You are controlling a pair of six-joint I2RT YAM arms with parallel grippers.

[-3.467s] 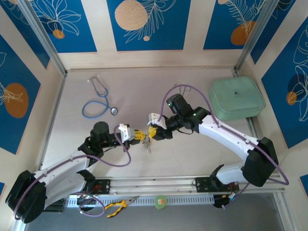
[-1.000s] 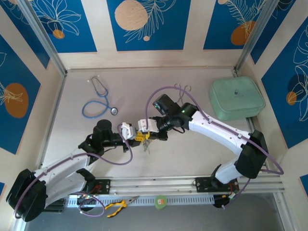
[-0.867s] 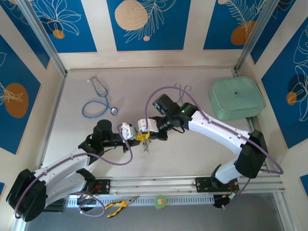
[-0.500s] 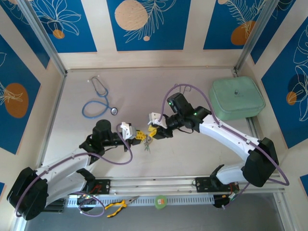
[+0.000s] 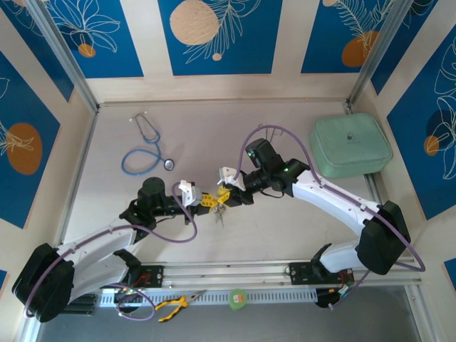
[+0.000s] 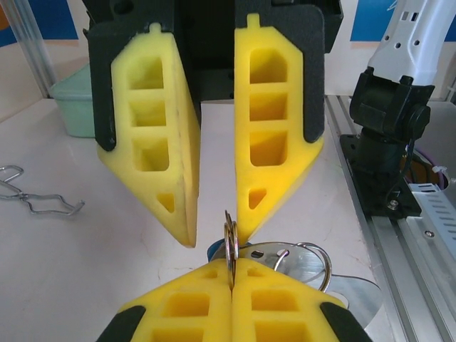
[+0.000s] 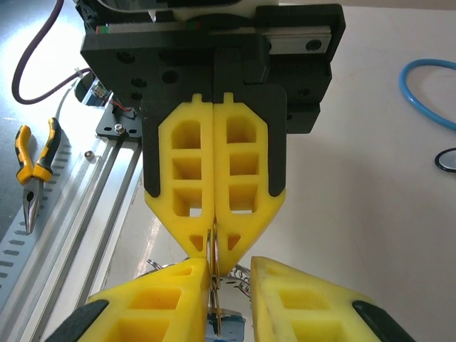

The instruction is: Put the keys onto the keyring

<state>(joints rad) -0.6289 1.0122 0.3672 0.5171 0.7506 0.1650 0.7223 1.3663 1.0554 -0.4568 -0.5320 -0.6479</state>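
Note:
My left gripper [image 6: 230,267] is shut on the keyring [image 6: 230,239], a thin metal ring standing on edge between its yellow fingertips. Behind the ring hang silver key parts [image 6: 306,265] and the blue key head [image 6: 211,249]. My right gripper [image 7: 229,265] faces the left one [image 7: 214,260] tip to tip. It is open, and its left finger [image 7: 164,299] touches the ring [image 7: 212,246]. The blue head [image 7: 229,331] hangs below. In the top view both grippers [image 5: 206,201] [image 5: 226,194] meet mid-table, keys [image 5: 218,212] dangling. I cannot make out a black key head.
A blue stethoscope [image 5: 147,149] lies at the back left and a green case [image 5: 350,144] at the back right. Thin forceps [image 6: 39,203] lie on the table behind the right arm. Yellow pliers [image 5: 174,306] rest on the front rail.
A second ago the right gripper reached further left over the left gripper. It has since drawn back right and sits tip to tip. The left gripper holds the ring throughout.

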